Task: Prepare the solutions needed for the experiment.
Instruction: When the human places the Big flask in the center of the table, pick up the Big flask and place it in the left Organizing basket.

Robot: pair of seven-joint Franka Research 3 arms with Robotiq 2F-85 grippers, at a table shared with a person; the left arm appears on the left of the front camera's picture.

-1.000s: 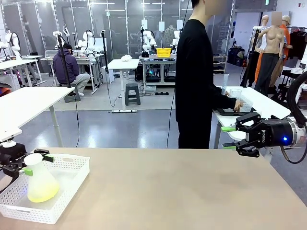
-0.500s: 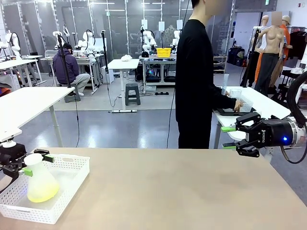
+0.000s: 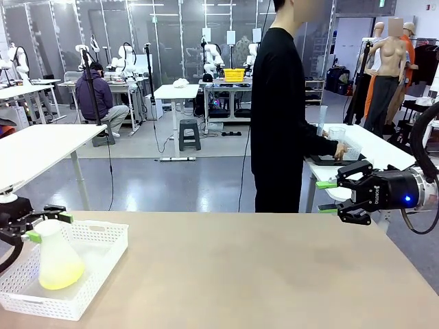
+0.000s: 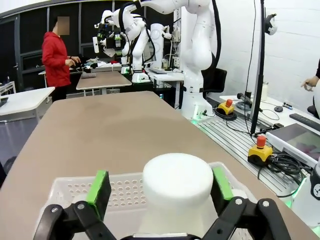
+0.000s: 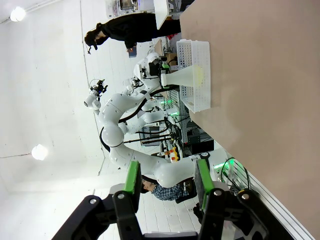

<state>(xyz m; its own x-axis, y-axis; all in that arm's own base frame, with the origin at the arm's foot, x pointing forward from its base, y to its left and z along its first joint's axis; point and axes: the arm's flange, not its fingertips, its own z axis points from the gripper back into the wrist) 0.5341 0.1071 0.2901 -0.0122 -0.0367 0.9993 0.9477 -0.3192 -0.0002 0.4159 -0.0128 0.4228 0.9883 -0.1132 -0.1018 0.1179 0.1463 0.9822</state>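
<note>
A conical flask (image 3: 58,264) with a white round cap (image 3: 48,226) stands in a white perforated basket (image 3: 103,236) at the table's near left. The solutions (image 3: 58,278) form a shallow pale yellow-green layer in its bottom. My left gripper (image 3: 48,227) is open, its green pads astride the cap (image 4: 177,187) with a small gap on each side. Off the table's right edge, my right gripper (image 3: 327,197) hangs with its jaws parted and nothing between them. The right wrist view shows the flask (image 5: 182,76) and basket (image 5: 200,75) far across the table.
A person (image 3: 281,116) in black stands beyond the far edge, turned toward a side table (image 3: 384,147) at the right with containers on it. The brown table top (image 3: 260,274) stretches bare between basket and right gripper.
My left gripper has lifted slightly and drawn a little to the left at the flask's cap. The flask and right arm have not moved.
</note>
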